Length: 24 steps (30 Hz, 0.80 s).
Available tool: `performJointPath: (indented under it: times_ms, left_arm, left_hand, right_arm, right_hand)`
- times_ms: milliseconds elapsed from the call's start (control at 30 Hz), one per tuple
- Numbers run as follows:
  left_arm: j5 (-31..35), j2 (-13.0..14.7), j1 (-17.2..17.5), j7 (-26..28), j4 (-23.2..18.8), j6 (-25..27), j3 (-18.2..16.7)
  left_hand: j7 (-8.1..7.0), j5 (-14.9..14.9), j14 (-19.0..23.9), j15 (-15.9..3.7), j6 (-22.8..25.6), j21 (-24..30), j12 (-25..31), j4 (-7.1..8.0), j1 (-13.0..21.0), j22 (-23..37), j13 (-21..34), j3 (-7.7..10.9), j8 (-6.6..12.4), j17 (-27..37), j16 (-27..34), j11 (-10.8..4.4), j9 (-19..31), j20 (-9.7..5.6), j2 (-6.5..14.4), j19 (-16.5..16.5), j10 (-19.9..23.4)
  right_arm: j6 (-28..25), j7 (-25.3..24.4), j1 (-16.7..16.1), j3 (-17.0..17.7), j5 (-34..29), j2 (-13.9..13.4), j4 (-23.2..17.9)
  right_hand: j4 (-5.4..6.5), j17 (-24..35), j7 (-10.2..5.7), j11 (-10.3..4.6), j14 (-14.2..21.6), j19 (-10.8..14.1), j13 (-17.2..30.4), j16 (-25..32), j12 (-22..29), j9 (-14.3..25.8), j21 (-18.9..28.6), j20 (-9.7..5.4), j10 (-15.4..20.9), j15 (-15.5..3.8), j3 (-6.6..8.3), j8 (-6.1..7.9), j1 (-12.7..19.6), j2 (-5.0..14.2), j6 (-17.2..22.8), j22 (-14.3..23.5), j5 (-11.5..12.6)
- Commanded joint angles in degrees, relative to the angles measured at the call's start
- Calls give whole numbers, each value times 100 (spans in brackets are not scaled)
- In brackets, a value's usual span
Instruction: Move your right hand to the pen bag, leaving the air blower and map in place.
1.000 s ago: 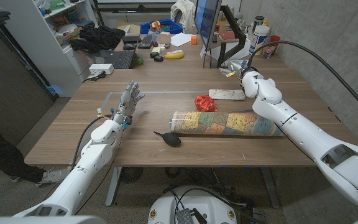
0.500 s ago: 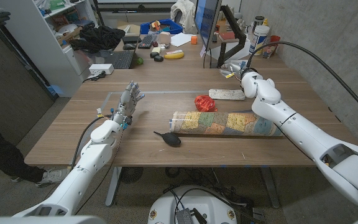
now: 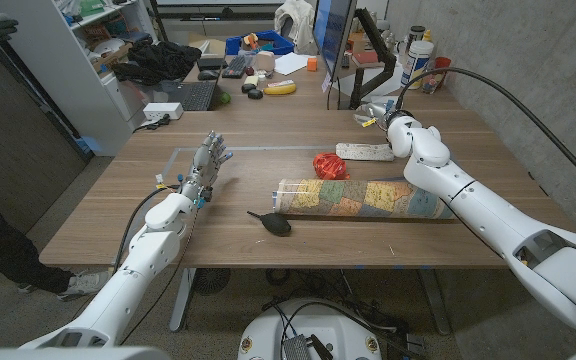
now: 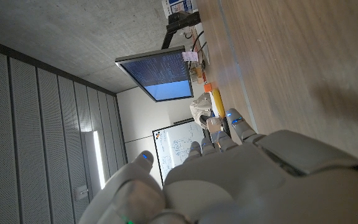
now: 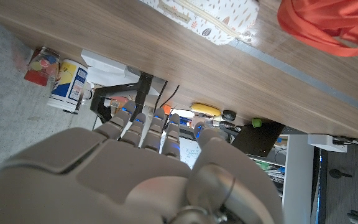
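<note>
1. Pen bag (image 3: 366, 152): far right of table, flat, likely soft and light (take hold mid-body).
2. Right hand (image 3: 381, 113): just beyond it, holding nothing; finger spread indeterminate.
3. Map (image 3: 360, 196), air blower (image 3: 271, 221): nearer, untouched.

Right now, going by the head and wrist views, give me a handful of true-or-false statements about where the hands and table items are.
1. The rolled map lies on the table. True.
2. The right hand grips the pen bag. False: it is near the bag at the table's far side, holding nothing.
3. The air blower sits in front of the map, on the robot's side. True.
4. The left hand holds the red object. False: it is apart from it, holding nothing.
5. The pen bag lies on top of the map. False: it lies beyond it.
</note>
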Motion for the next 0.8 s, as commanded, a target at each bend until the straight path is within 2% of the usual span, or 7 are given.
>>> performJointPath:
  times_ms: [33,800]
  left_arm:
    - [-3,4,-48,-44,68,10,-2]
    - [-25,-6,-109,-124,192,-18,-25]
  left_hand:
    - [4,39,-372,-143,-221,-2,32,1,39,21,10,-21,10,12,31,34,28,-282,620,-630,-168]
    - [5,43,-369,-149,-219,-18,28,1,39,18,10,-28,8,12,28,36,28,-280,623,-622,-170]
  right_arm:
    - [-35,73,76,-75,-46,43,121]
    - [-139,160,164,-184,-106,83,249]
  right_hand:
    - [-1,29,22,-18,69,44,10,20,-13,28,-9,-165,44,-191,27,-20,58,55,53,12,-3]
    - [13,31,20,-16,116,75,10,27,-19,30,-18,-160,83,-190,35,-31,85,56,67,13,-4]
